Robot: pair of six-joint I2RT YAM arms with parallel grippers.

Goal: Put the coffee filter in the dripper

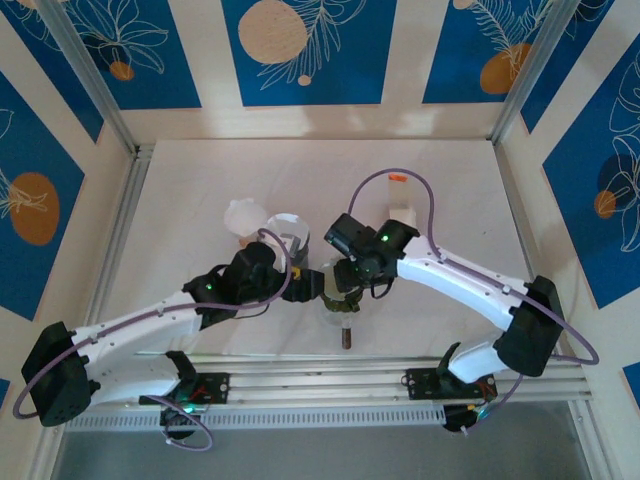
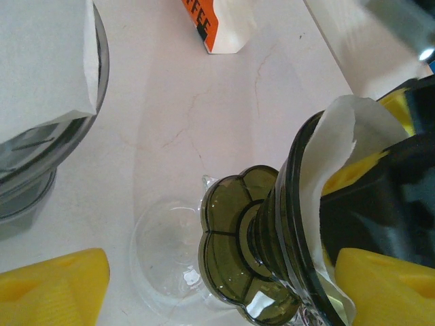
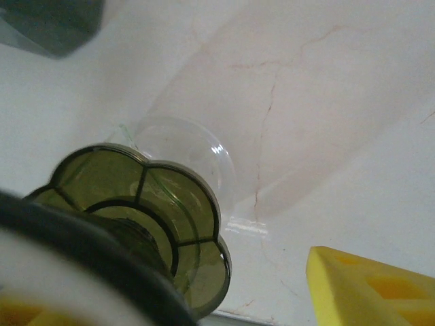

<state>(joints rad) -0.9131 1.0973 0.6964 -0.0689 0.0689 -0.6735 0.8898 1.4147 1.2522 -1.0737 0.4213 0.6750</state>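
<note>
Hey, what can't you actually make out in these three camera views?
- Left wrist view: how deep the filter sits in the dripper; the dripper's wall and a black housing hide it.
- Right wrist view: the dripper's rim, blurred and cut off at the bottom-left corner.
- Top view: the dripper, small and mostly covered where left arm and right arm meet.
- Left wrist view: the orange packet's print, cut by the top edge.

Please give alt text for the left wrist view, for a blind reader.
A dark green dripper is tilted, a white paper filter in its cone, its foot overlapping a clear glass on the pale table. White paper in a grey holder sits upper left; yellow fingers show in the bottom corners.
</note>
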